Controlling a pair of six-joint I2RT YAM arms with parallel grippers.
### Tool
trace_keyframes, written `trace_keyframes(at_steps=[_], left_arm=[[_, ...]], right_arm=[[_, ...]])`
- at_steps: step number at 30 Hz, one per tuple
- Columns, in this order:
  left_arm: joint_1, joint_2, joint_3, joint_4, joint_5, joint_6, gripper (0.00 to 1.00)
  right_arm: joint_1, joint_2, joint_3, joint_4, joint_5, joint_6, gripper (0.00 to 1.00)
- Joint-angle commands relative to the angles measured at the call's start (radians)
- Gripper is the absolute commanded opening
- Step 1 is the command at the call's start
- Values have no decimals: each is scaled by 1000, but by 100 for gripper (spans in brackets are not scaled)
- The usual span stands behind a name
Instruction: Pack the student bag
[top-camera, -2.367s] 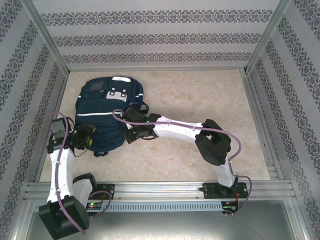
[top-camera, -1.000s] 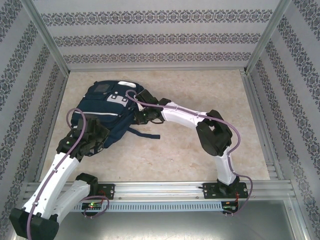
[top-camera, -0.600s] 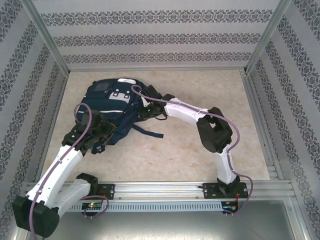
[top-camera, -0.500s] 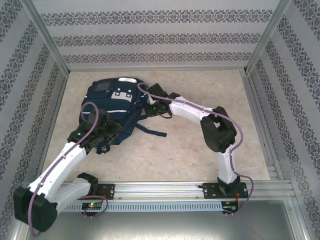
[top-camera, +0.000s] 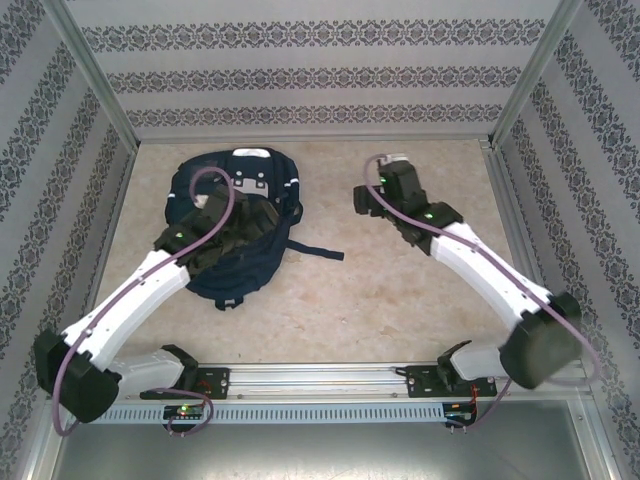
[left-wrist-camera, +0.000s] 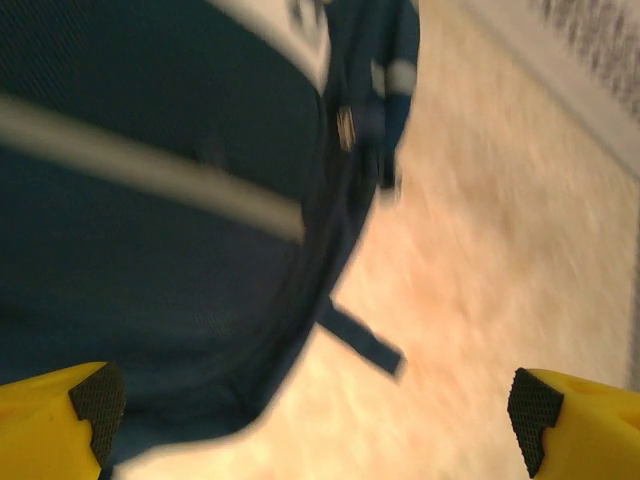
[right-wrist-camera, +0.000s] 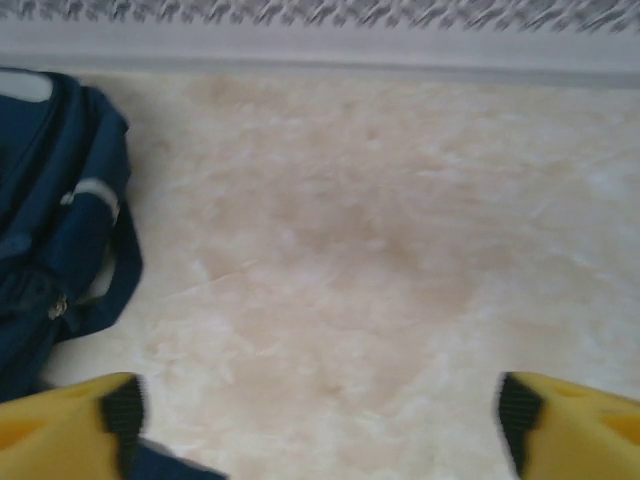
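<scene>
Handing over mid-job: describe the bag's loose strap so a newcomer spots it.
Left on the beige marbled tabletop lies a large navy-blue fabric backpack. From its right edge a flat dark strap trails onto the bare surface, the only part stretched out away from it.

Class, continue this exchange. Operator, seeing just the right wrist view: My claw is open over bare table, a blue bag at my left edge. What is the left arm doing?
Observer: From above, the left arm reaches across the student bag.
Operator: Is its claw gripping anything?
Observer: No; the left claw is open, yellow fingers wide apart over the bag, nothing between them.
Operator: Any loose strap?
Observer: One dark strap trails from the bag across the table towards your side.
</scene>
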Motion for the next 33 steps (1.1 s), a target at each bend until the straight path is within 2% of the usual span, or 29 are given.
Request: trace_keyframes(at_steps=[1,4,7,9,12,16,22,24,26,28,30,31,33], left_arm=[[82,-88,-6,-104,-371,293,100],[215,-162,-124,27,-431,492,100],[376,-210,-288,209,-418,593,100],[431,-211,-399,353,-422,639,100],[451,-163,-541,580,-415,695,100],[451,-44,-618,785,-313,729,100],[451,128,-640,1041,-245,772,100],[452,199,-647,1140,-248,786,99],[455,235,-630,1164,-246,781,99],[461,274,-651,1280,-174,828,99],[464,341,-656,1380,-132,855,100],[462,349,-639,1341,-52,882,100],[465,384,-653,1395,75,929,99]], right_arm=[[-94,-87,-113,50,-49,-29,98],[-148,-185,-264,206,-65,-125,98],[-158,-247,-415,364,-26,-261,98],[-170,-253,-481,425,19,-287,98],[-236,-209,-533,463,36,-250,98],[-284,-111,-583,596,70,-236,98],[-298,58,-631,879,72,-297,98],[-311,92,-601,888,56,-295,98],[-325,114,-595,917,21,-314,98],[-364,155,-630,1038,-39,-307,98],[-415,151,-643,1042,-107,-259,98],[-435,147,-663,1080,-157,-252,98],[-440,175,-723,1207,-219,-269,98]])
